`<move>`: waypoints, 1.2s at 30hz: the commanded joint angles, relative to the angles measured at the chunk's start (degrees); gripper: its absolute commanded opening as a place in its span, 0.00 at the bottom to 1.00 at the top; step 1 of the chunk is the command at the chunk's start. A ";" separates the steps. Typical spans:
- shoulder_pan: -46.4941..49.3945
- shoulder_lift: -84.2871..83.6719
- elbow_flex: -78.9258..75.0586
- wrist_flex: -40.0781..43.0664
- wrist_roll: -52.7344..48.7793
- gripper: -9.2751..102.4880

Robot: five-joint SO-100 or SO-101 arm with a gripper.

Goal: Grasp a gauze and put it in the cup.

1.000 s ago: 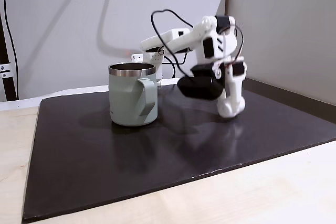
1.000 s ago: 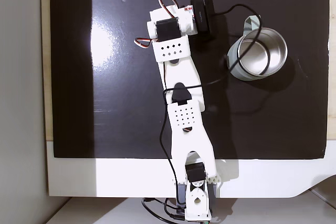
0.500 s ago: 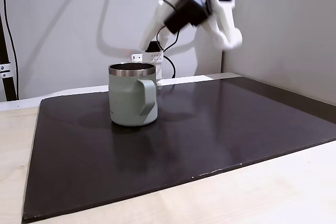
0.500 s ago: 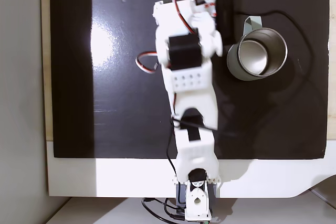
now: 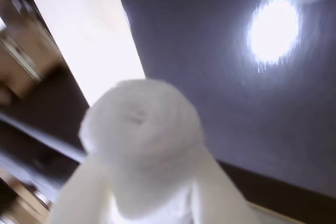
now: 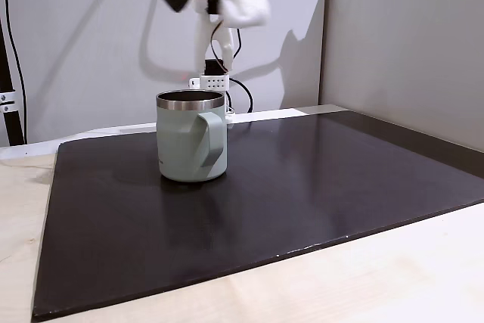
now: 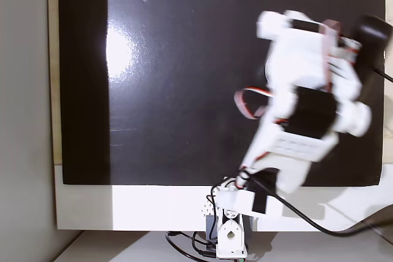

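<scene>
The gauze (image 5: 140, 129) is held clamped between the white fingers (image 5: 79, 192) of the pincer (image 5: 144, 192), raised high above the cup (image 6: 190, 137) near the mat's (image 6: 302, 187) back-left corner.

Wrist camera rides right behind the claw (image 5: 142, 182), so close the gauze (image 5: 142, 135) blurs, tilted down at the dark mat (image 5: 220, 77) and a strip of pale bench (image 5: 89, 30); one fixed view sits low at the bench's front edge, looking level across the mat (image 6: 265, 209) at the cup (image 6: 189, 138) toward the back wall; another fixed view hangs overhead, straight down, arm base (image 7: 228, 237) at bottom; both fixed views share the mat (image 7: 166, 90) and arm.
</scene>
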 commanded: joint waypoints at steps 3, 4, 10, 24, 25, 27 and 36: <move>9.67 1.93 0.44 0.18 -2.29 0.11; 10.81 1.32 0.79 0.18 -3.25 0.12; 14.59 -1.14 4.22 0.18 -7.47 0.12; 13.01 -3.69 14.68 0.09 -15.29 0.11; 13.01 -3.69 15.56 0.18 -15.56 0.11; 13.01 -3.69 16.88 0.18 -15.82 0.11; 13.27 -4.57 18.46 0.18 -16.61 0.12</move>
